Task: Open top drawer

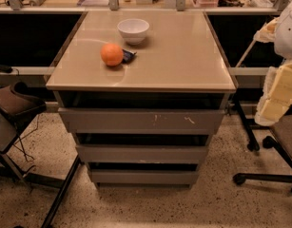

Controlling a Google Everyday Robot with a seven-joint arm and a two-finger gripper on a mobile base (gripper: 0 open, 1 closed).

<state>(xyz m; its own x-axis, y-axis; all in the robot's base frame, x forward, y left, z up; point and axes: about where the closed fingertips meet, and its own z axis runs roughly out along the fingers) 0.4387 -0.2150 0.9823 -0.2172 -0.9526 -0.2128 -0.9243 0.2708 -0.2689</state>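
The top drawer (136,120) is the widest of three grey, handle-less fronts on the cabinet, with small white scuff marks right of centre. A dark gap shows between it and the tabletop. Two narrower grey drawer fronts (141,153) sit below it. My gripper (277,96), cream coloured on a white arm, hangs at the right edge of the view. It is off to the right of the cabinet well above tabletop height and touches nothing.
On the beige cabinet top (183,56) stand a white bowl (133,30), an orange (111,54) and a small dark packet (128,56). A brown stool (14,103) stands at the left. Office chair legs with casters (267,144) stand at the right. A cluttered bench runs behind.
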